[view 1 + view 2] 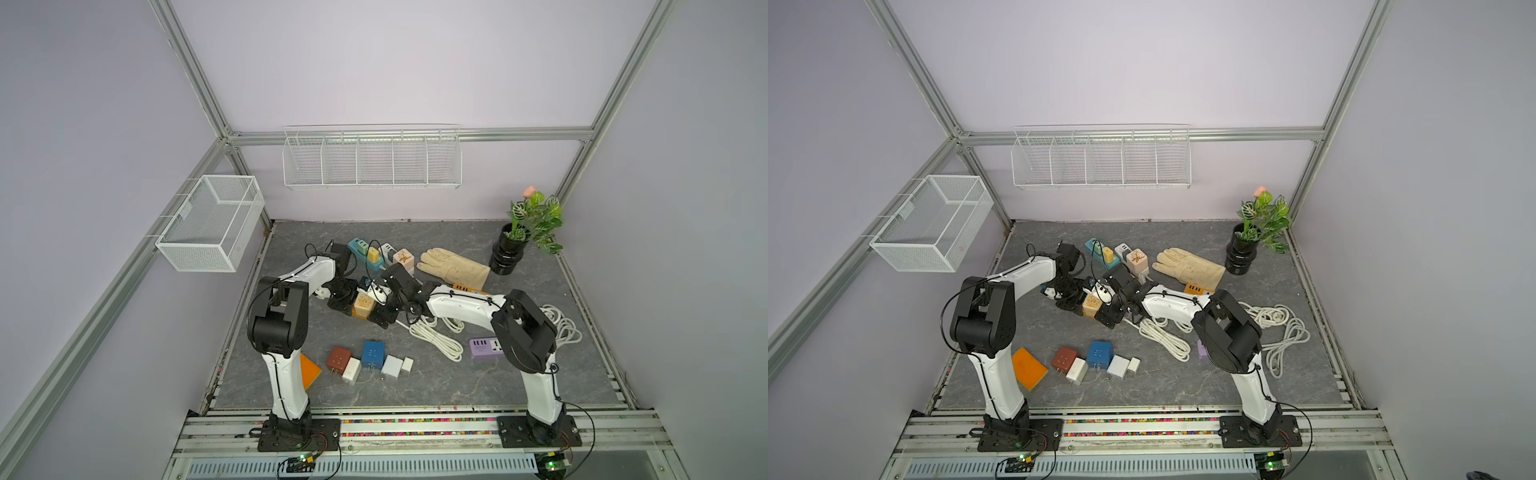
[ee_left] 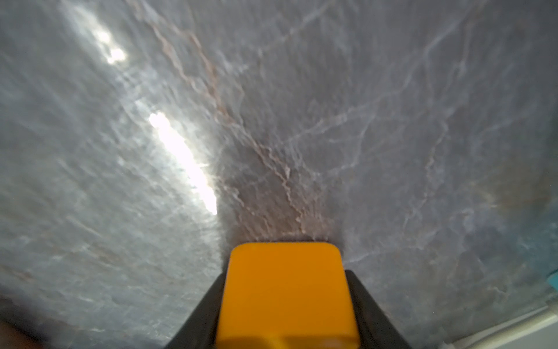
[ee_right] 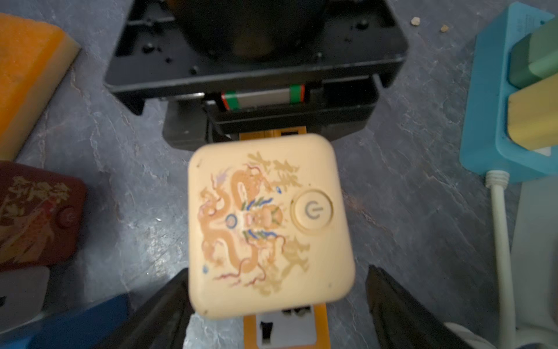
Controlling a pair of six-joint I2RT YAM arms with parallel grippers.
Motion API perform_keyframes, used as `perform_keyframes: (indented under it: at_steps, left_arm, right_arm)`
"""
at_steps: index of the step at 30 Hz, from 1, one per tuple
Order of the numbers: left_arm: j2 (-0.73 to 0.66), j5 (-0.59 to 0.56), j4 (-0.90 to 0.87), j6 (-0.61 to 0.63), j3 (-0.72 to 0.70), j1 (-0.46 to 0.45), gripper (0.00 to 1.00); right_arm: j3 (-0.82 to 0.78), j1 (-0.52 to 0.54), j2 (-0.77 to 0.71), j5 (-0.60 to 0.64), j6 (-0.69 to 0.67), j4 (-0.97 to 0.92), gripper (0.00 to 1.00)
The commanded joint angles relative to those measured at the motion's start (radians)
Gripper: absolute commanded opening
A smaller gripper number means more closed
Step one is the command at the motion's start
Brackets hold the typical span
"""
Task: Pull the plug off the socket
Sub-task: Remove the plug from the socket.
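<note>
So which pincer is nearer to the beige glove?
Right. The right pincer, open around the cream plug, is just in front and left of the glove. The left pincer, shut on the orange power strip, is farther left, beyond that plug.

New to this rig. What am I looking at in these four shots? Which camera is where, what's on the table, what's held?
Two robot arms stand at the table's front edge, each ending in a two-finger gripper. Both top views come from two cameras overhead. The other two pictures come from cameras on the wrists.

On the table lie loose plugs, cords, a glove, a potted plant and a blue strip.

The left gripper is shut on the end of an orange strip. A cream plug sits on that strip. The right gripper is open, with a finger on either side of the plug, not yet gripping it.
</note>
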Motion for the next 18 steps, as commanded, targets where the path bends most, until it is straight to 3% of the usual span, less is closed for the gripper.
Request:
perform_keyframes:
  at_steps: [1,11,16,18]
  left_arm:
    - [0.007,0.015,-0.010,0.024,-0.003,-0.012,0.00]
    - [0.012,0.022,-0.010,0.026,-0.004,-0.012,0.00]
    - [0.013,0.021,-0.010,0.026,0.001,-0.012,0.00]
    - [0.016,0.022,-0.011,0.026,0.006,-0.012,0.00]
  right_arm:
    - [0.043,0.011,0.026,-0.030,-0.031,-0.010,0.91]
    - [0.154,0.011,0.101,-0.072,-0.028,-0.070,0.82]
    - [0.161,0.011,0.107,-0.083,-0.031,-0.095,0.71]
    - [0.159,0.011,0.103,-0.084,-0.032,-0.098,0.62]
